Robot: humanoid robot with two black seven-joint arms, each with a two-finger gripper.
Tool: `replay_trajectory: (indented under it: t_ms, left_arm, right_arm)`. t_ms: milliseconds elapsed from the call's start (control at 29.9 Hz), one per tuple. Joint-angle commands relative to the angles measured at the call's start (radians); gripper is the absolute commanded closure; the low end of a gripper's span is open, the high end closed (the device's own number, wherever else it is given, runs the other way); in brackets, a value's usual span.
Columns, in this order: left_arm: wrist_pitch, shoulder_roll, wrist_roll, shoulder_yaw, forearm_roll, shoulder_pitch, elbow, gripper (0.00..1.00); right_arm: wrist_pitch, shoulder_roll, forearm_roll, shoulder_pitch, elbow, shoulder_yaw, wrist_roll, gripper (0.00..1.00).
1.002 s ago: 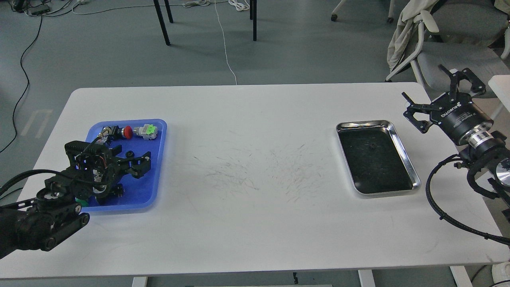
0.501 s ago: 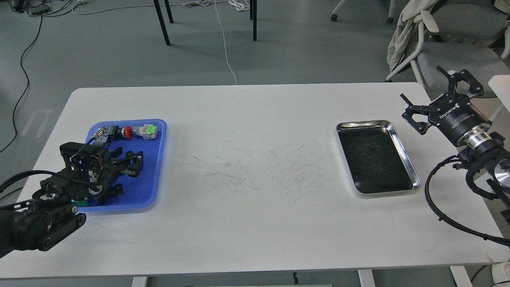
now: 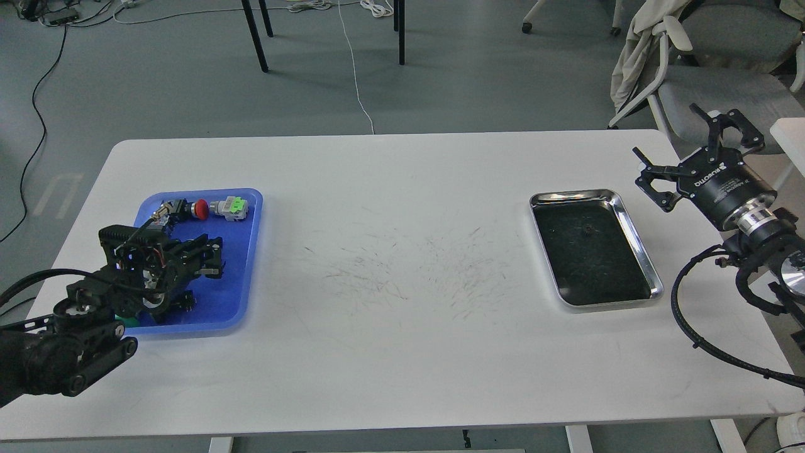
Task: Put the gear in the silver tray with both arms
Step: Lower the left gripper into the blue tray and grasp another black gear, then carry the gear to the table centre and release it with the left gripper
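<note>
"ROBOTIQ" lettering marks the wide-spread right end effector (image 3: 690,150); left end effector's (image 3: 210,257) spread unclear.

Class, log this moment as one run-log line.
left tool: over blue tray, grip unclear | right tool: open, raised beyond silver tray | silver tray: holds no gear

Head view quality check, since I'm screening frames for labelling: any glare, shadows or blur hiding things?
Head view: sharp overall, with even, soft light. The silver tray rim shows bright reflections, but its dark bottom reads clearly. The left tool is black-on-black over the blue tray, so its fingers are hard to separate. The right tool stands out against the white table, which carries only faint shadows.
</note>
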Motion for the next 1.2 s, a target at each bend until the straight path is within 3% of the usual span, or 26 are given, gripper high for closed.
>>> replay_trajectory:
  t_ms: [0,134,267,468,568,668,835,969,1169]
  left_arm:
    - [0.002,0.011,0.001,-0.004,0.001,-0.005,-0.019,0.92]
    - [0.003,0.074,0.002,-0.004,0.003,-0.037,-0.086,0.92]
    - [-0.015,0.199,0.024,-0.007,0.001,-0.100,-0.257,0.92]
    - [-0.150,0.341,0.127,-0.021,0.000,-0.293,-0.583,0.92]
    - [-0.225,0.327,0.218,-0.022,-0.043,-0.385,-0.715,0.92]
    - [-0.233,0.202,0.300,-0.018,-0.066,-0.410,-0.748,0.92]
    - [-0.230,-0.080,0.364,0.001,-0.052,-0.396,-0.678,0.92]
    - [-0.214,-0.278,0.357,0.028,0.000,-0.358,-0.540,0.92]
    - [-0.191,-0.460,0.348,0.032,0.009,-0.312,-0.388,0.92]
  right_arm:
    - [0.000,0.000,0.000,0.002,0.000,-0.001,0.000,0.05]
    - [0.000,0.001,0.000,0.003,0.000,-0.001,0.000,0.04]
    - [0.000,-0.002,0.000,0.006,0.000,0.000,0.000,0.04]
    - [0.000,-0.011,0.000,0.006,0.000,0.000,0.000,0.04]
    - [0.000,-0.014,0.000,0.006,-0.002,0.000,0.000,0.04]
    - [0.000,-0.017,-0.002,0.006,-0.008,0.000,0.000,0.04]
    - [0.000,-0.017,-0.003,0.006,-0.028,-0.001,0.000,0.04]
    - [0.000,-0.019,-0.005,0.005,-0.045,-0.003,0.000,0.04]
    - [0.000,-0.022,-0.005,0.006,-0.078,-0.001,0.000,0.04]
